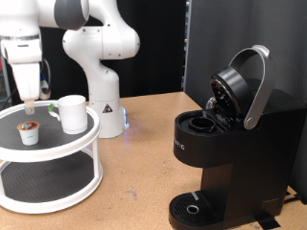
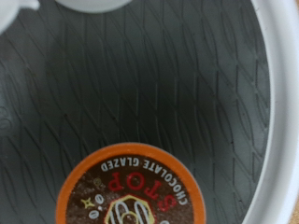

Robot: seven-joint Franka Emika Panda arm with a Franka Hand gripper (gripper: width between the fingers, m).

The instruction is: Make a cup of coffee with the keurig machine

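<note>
The keurig machine (image 1: 230, 144) stands at the exterior view's right, black and boxy, with its silver-grey lid handle (image 1: 254, 86) raised and the pod chamber (image 1: 204, 122) open. The cup (image 1: 73, 112), a white mug, sits on the top tier of a round white stand (image 1: 58, 144) at the left. A small coffee pod (image 1: 31, 132) rests beside it. My gripper (image 1: 31, 101) hangs just above the pod, holding nothing that I can see. In the wrist view the pod (image 2: 131, 191) shows an orange rim and a brown "Chocolate Glazed" lid, with the cup's rim (image 2: 93, 5) at the frame edge. No fingers show there.
The stand has a dark patterned mat (image 2: 140, 84) inside a raised white rim (image 2: 280, 112) and a second tier below. The robot's base (image 1: 101, 96) stands behind it. The machine's round drip base (image 1: 197, 206) has nothing on it. A black panel is behind the machine.
</note>
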